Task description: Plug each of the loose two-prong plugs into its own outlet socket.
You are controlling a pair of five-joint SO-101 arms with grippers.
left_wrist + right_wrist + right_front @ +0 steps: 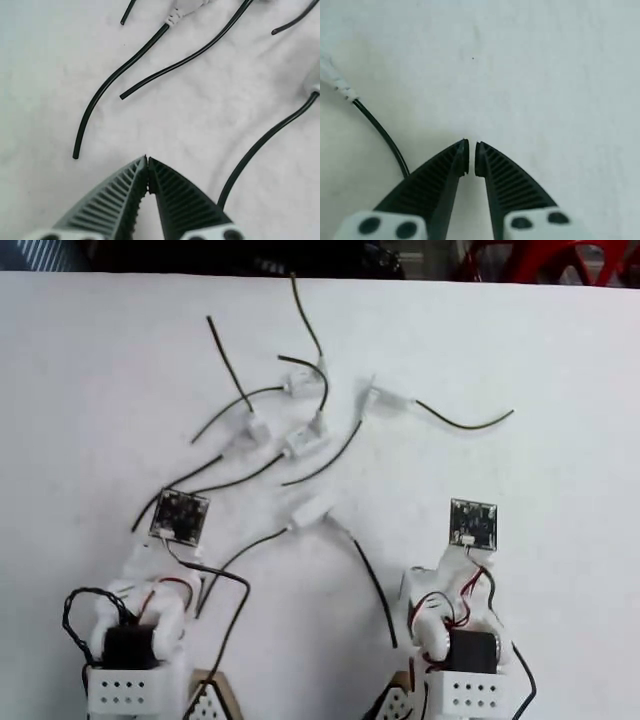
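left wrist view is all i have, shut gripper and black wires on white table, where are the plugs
observer: the high view shows white connectors scattered across the middle of the table.
operator: nearest one
observer: the nearest connector, a wire off each end, lies between the left arm and the right arm.
operator: right arm holding anything
observer: no, the right gripper is nearly shut, empty, over the table.
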